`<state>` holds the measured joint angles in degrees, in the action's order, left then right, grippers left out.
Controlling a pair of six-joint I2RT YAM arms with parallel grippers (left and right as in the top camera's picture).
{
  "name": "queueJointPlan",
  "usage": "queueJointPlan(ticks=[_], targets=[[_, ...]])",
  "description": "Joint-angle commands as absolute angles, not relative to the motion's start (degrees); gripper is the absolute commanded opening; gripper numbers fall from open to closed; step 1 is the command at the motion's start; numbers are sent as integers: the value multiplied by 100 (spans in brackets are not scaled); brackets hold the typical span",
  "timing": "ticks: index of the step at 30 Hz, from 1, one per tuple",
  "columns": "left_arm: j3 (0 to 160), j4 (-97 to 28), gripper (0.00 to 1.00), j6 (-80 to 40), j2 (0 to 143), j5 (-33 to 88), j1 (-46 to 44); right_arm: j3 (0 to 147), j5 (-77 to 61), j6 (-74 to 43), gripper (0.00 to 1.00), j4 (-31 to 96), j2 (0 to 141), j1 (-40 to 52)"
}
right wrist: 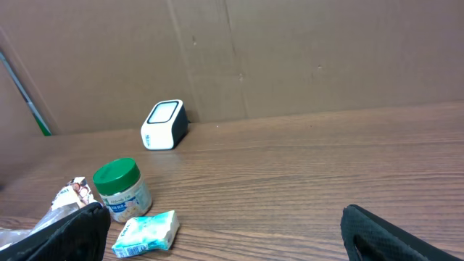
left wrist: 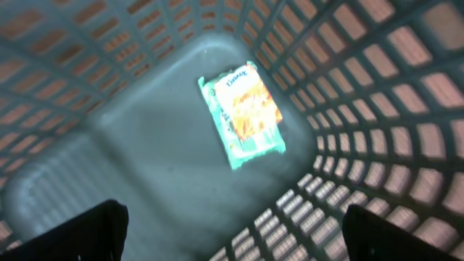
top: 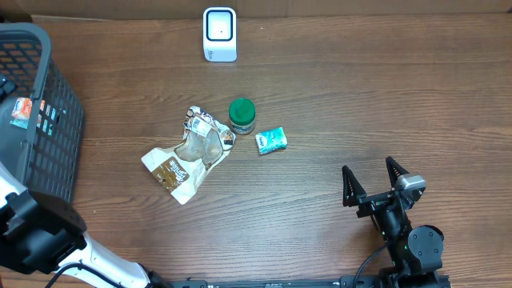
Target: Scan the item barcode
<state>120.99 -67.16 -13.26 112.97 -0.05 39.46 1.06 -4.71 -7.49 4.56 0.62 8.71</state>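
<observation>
- Overhead, nearest the robot: the right gripper (top: pixel 368 165) hangs over the wooden table (top: pixel 360 96) at about 5 o'clock. Its two black fingers are spread wide toward 12 o'clock, with nothing between them.
- Right wrist view agrees: the right gripper (right wrist: pixel 228 235) shows a finger in each lower corner, with nothing held between them.
- Left wrist view looks straight down into the basket (left wrist: pixel 377 109). The left gripper (left wrist: pixel 233 238) is released too, its dark fingertips well apart in the lower corners and clasping nothing.
- On the basket floor a green-edged packet (left wrist: pixel 243 116) with orange print lies flat, toward 1 o'clock from the floor's middle and clear of both fingers.
- Seen from overhead, the basket (top: pixel 48 120) sits at the table's 9 o'clock edge.
- Near the table's middle lies a crumpled bag (top: pixel 188 152) (right wrist: pixel 69 199), brown and white, at 7 o'clock from the jar (top: pixel 242 115) (right wrist: pixel 121 190). Whether bag and jar touch I cannot tell.
- The jar stands upright with a green lid. A small teal pack (top: pixel 270 141) (right wrist: pixel 147 233) lies just beside it at 4 o'clock.
- Farthest out, the white scanner (top: pixel 219 34) (right wrist: pixel 163 125) stands at 12 o'clock by the cardboard wall (right wrist: pixel 326 58), well apart from every item.
</observation>
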Motion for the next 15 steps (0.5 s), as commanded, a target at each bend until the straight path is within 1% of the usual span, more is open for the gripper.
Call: queueJointPlan(ticks=[1, 3, 5, 7, 9, 15], targets=[[11399, -6027, 93, -701, 11316, -49, 3933, 45, -499, -762, 100, 434, 16, 864], [10969, -5463, 89, -362, 11316, -36, 3913, 45, -499, -762, 100, 434, 16, 864], [10597, -4963, 88, -139, 11316, -21, 3885, 45, -499, -762, 100, 434, 16, 864], [10195, -4407, 88, 16, 11316, -12, 3852, 45, -499, -762, 100, 434, 16, 864], [9815, -3846, 92, 27, 11316, -14, 3835, 45, -499, -762, 100, 434, 16, 864], [9021, -2526, 89, 27, 11360, 8, 3828, 45, -499, -762, 100, 434, 16, 864]])
